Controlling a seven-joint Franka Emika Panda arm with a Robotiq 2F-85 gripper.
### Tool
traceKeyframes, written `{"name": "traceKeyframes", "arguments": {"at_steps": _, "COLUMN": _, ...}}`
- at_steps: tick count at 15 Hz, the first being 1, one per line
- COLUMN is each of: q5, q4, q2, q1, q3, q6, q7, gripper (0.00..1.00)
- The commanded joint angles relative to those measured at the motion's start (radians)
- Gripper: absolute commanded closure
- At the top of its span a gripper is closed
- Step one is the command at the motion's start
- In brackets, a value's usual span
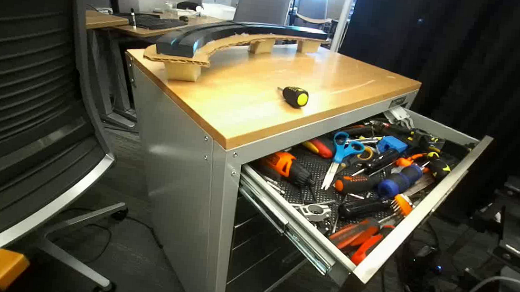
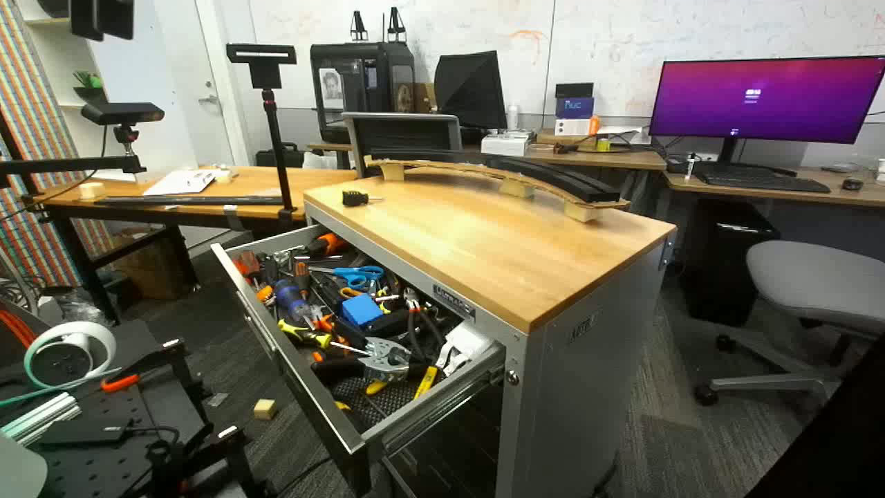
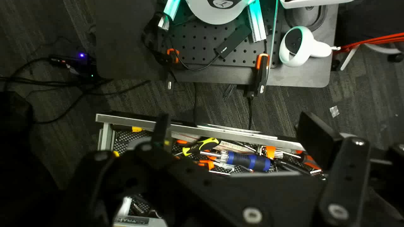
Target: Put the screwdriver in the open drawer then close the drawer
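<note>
The screwdriver, stubby and black with a yellow end, lies on the wooden cabinet top near the edge above the drawer. It also shows in an exterior view; it is out of the wrist view. The wide grey drawer is pulled out and full of tools, in both exterior views. In the wrist view, my gripper is open and empty, its fingers wide apart over the drawer's front rim. It is well above the drawer. The gripper shows only at the top left edge of the second exterior view.
A curved black strip on cardboard stands on blocks at the back of the cabinet top. Blue scissors and a blue-handled tool lie in the drawer. A dark bench stands before the drawer. A chair is beside the cabinet.
</note>
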Motion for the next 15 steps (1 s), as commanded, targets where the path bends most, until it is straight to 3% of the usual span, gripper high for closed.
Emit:
{"name": "traceKeyframes", "arguments": {"at_steps": 1, "q5": -0.001, "q4": 0.004, "q2": 0.001, "q1": 0.004, "q3": -0.002, "q6": 0.000, "q7": 0.002, "gripper": 0.00}}
{"name": "traceKeyframes", "arguments": {"at_steps": 5, "q5": -0.001, "q4": 0.010, "q2": -0.002, "q1": 0.004, "q3": -0.002, "q6": 0.000, "q7": 0.002, "gripper": 0.00}}
{"name": "traceKeyframes", "arguments": {"at_steps": 7, "q5": 0.035, "q4": 0.013, "q2": 0.040, "q1": 0.005, "q3": -0.006, "q6": 0.098, "q7": 0.026, "gripper": 0.00}}
{"name": "traceKeyframes", "arguments": {"at_steps": 9, "q5": 0.078, "q4": 0.045, "q2": 0.178, "q1": 0.007, "q3": 0.041, "q6": 0.235, "q7": 0.112, "gripper": 0.00}}
{"name": "traceKeyframes", "arguments": {"at_steps": 15, "q5": 0.093, "q4": 0.133, "q2": 0.503, "q1": 0.067, "q3": 0.169, "q6": 0.467, "q7": 0.204, "gripper": 0.00}}
